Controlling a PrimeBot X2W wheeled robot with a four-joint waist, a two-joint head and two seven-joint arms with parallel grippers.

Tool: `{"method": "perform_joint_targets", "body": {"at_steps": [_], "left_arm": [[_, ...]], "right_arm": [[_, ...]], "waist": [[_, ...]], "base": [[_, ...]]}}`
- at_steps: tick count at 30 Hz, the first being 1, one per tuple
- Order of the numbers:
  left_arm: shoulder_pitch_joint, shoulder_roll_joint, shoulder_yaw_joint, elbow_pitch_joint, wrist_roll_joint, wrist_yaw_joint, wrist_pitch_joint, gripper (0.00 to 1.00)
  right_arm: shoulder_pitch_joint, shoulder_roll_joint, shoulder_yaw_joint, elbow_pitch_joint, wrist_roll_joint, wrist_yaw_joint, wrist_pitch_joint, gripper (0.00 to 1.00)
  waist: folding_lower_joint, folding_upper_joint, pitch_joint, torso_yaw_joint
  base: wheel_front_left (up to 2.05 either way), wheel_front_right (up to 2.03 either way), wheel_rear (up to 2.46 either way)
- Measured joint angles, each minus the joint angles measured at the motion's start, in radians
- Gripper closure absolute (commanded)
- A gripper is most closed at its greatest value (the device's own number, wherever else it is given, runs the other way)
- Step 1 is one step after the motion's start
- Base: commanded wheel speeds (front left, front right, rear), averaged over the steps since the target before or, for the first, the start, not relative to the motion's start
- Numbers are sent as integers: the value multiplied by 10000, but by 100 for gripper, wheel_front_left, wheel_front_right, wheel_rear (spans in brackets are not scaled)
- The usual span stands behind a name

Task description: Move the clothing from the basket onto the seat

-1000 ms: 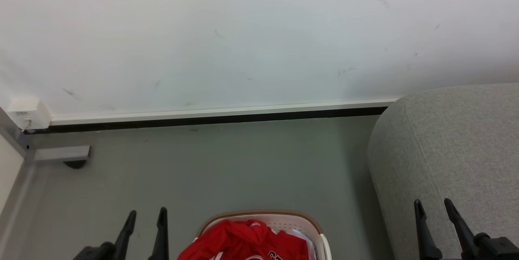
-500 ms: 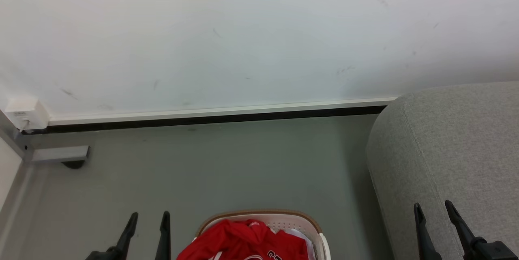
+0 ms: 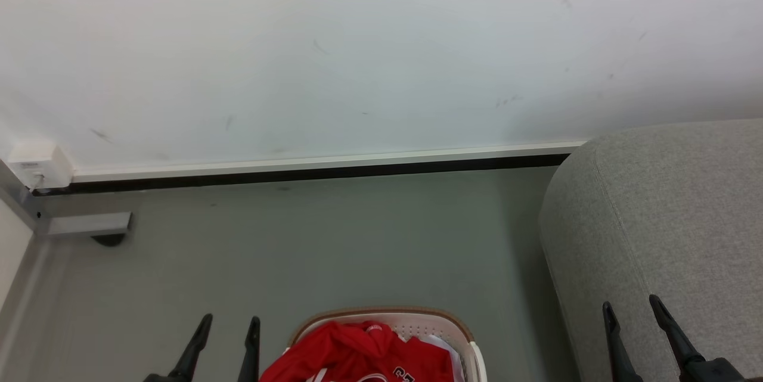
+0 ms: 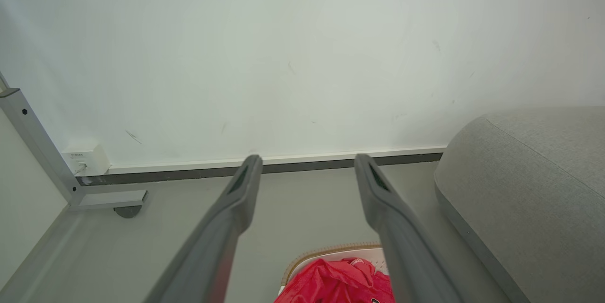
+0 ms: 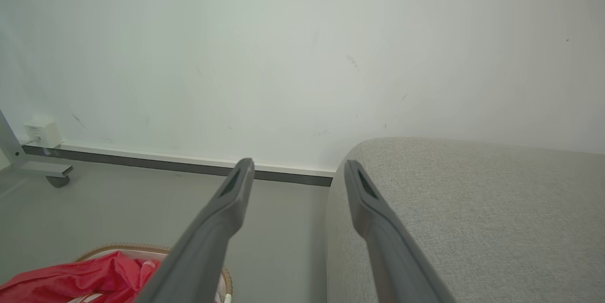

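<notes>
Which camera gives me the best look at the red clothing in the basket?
Head view: the clothing lies unobstructed with its lettering visible, though it is cropped below. The left wrist view catches a small bunch of it; the right wrist view shows a cropped corner at lower left.

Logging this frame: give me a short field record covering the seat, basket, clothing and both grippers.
seat: grey, on the robot's right
left gripper: open, holding nothing
right gripper: open, holding nothing, over the seat
basket: white with brown rim, between the two grippers
clothing: red, heaped inside the basket
task stage: no garment grasped yet
</notes>
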Motion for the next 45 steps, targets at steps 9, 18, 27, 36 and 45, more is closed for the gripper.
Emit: {"method": "perform_joint_targets", "body": {"at_steps": [9,18,27,36,45], "left_arm": [[-1,-17,59,-4,13,-59,0,0],[-407,-17,-263,125,123,-251,-2,0],[-1810,428,-2015,1490,199,-539,-2,0],[-4098,1020,-5469,4019,-1191,-585,585,0],[-5795,1365,-8107,5524,-2769,-587,1442,0]], "right_arm": [[-6,6,59,0,-25,0,-10,0],[-576,13,153,-391,-27,0,-13,0],[-1479,13,190,-1152,-59,0,-13,0],[-2373,-75,349,-1806,-201,0,-15,0],[-3150,-100,610,-2291,-299,0,-13,0]], "waist": [[0,0,88,-29],[0,0,733,-322],[1,0,1944,-619],[1,0,3483,-915],[2,0,4943,-1340]], "base": [[0,0,0],[0,0,0],[0,0,0],[0,0,0],[0,0,0]]}}
